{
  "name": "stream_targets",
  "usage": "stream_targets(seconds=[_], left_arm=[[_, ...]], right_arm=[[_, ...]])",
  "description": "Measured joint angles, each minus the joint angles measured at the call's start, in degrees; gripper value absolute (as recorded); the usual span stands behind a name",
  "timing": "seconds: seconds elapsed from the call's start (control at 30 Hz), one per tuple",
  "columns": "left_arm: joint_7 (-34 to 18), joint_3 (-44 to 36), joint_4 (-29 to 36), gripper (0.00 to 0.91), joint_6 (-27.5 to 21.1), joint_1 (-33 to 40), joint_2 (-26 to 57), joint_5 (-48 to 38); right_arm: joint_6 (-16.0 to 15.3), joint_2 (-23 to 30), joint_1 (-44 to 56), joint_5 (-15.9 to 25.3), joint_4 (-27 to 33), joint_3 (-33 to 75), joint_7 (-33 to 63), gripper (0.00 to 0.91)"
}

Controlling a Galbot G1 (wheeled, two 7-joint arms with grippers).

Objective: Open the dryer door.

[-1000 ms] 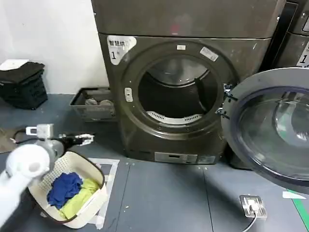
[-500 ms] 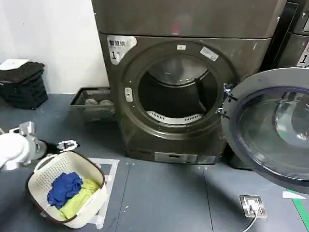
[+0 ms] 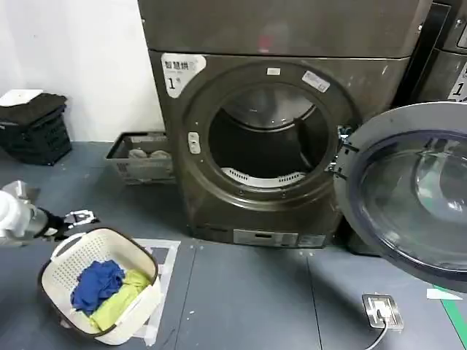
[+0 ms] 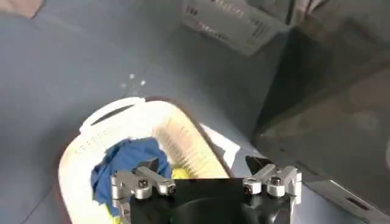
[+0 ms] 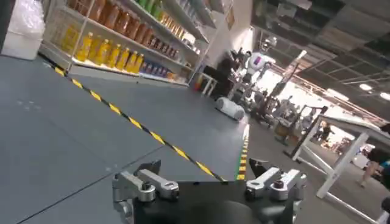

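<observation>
Silver-tipped fingers of the left gripper (image 4: 206, 175) stand spread apart with nothing between them, poised above a cream laundry basket (image 4: 97, 143) that holds a blue cloth (image 4: 122, 164) and something yellow-green. From the head camera that gripper (image 3: 79, 217) sits low at the robot's left, just beside the basket's rim (image 3: 51, 266) and well apart from the machine marked 1.

The right gripper (image 5: 210, 176) is parked, its fingers also apart and empty, pointing off across a grey floor toward distant shelving.

The dryer door (image 3: 408, 193) already hangs swung wide to the right of the drum opening (image 3: 266, 138), its inner face toward the camera (chrome ring and dark glass plain to see). I judge the opening step complete; what remains is only clearing the arm, and if anything follows, it would likely concern the basket rather than the door.

Cut off: the door's far edge runs past the frame, so its full swing cannot be read. The hinge (image 3: 340, 157) shows only as dark brackets. How deep the drum goes, and whether anything lies inside, is lost in shadow.
</observation>
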State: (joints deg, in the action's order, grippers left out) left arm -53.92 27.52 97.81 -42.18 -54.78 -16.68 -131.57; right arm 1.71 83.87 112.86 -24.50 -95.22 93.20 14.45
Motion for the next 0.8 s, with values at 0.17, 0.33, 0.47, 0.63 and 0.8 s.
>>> stream_targets(seconds=[0.17,0.33,0.47,0.63,0.8], left_arm=[[-0.5,0.7,-2.1,0.907,0.0,-0.2,0.0,-4.0],[0.2,0.8,-4.4,0.907,0.0,-1.3,0.0,-5.7],[0.4,1.3,-6.2,0.907,0.0,-1.5,-0.1,-5.7],[-0.2,2.1,-8.9,0.907,0.0,-1.5,0.3,-6.0],[-0.9,2.7,-10.8,0.907,0.0,-1.8,0.0,-6.3]], right_arm=[[1.0,0.1,0.3,-0.1,0.2,0.2,-0.8,0.907],[2.1,0.3,0.3,-0.1,0.7,0.3,-0.6,0.907],[2.3,0.3,0.5,-0.4,1.1,0.7,-0.7,0.907],[2.5,0.3,0.4,-0.7,1.3,0.7,-0.7,0.907],[2.9,0.2,0.2,-0.8,1.3,0.6,-0.4,0.907]])
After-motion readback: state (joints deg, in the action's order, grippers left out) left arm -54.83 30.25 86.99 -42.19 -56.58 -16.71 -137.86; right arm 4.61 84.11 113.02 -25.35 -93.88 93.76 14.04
